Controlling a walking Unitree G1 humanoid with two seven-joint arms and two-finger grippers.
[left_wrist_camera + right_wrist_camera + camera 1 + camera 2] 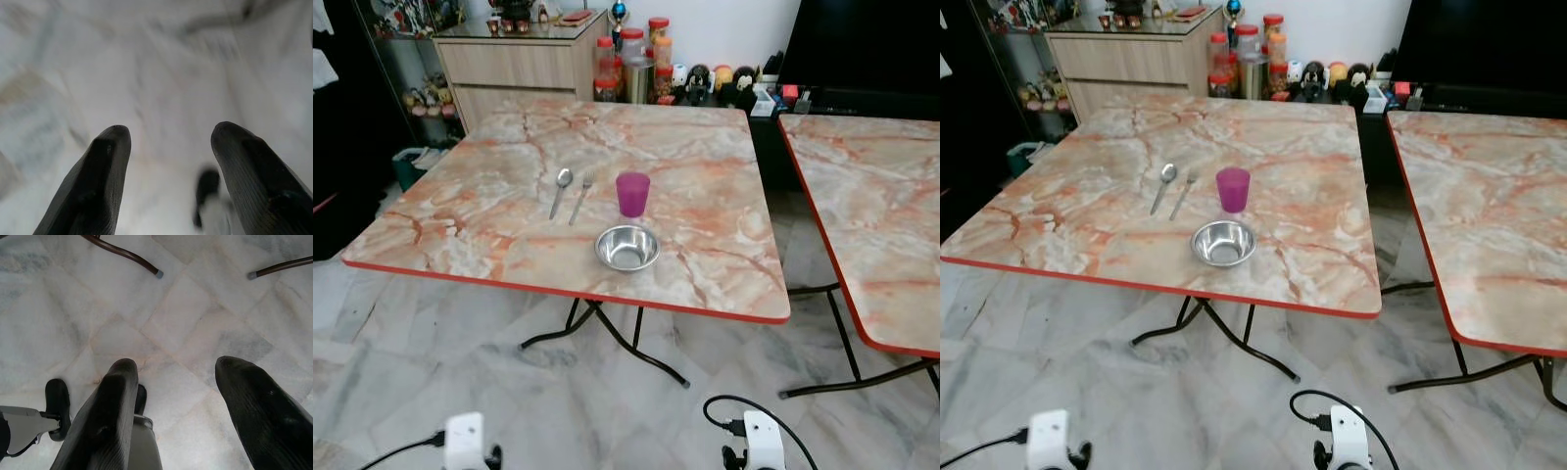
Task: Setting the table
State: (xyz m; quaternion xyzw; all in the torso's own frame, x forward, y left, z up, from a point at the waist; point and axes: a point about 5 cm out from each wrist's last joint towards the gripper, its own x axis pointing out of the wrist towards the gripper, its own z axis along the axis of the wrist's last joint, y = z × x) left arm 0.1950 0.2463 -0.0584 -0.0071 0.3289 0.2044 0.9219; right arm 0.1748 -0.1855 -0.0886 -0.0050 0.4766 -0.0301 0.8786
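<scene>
Nearest me, both arms hang low over the marble floor (205, 308). The left gripper (168, 147) and right gripper (178, 382) each have their jaws spread wide, gripping nothing. Beyond them stands the table (489, 206), and near its front edge sits a steel bowl (627, 247). At the bowl's twelve o'clock stands a purple cup (632, 193); at ten o'clock lie a fork (581, 197) and spoon (560, 190), side by side. Judging from here, the robot should step closer before reaching, then approach each piece squarely from above.
</scene>
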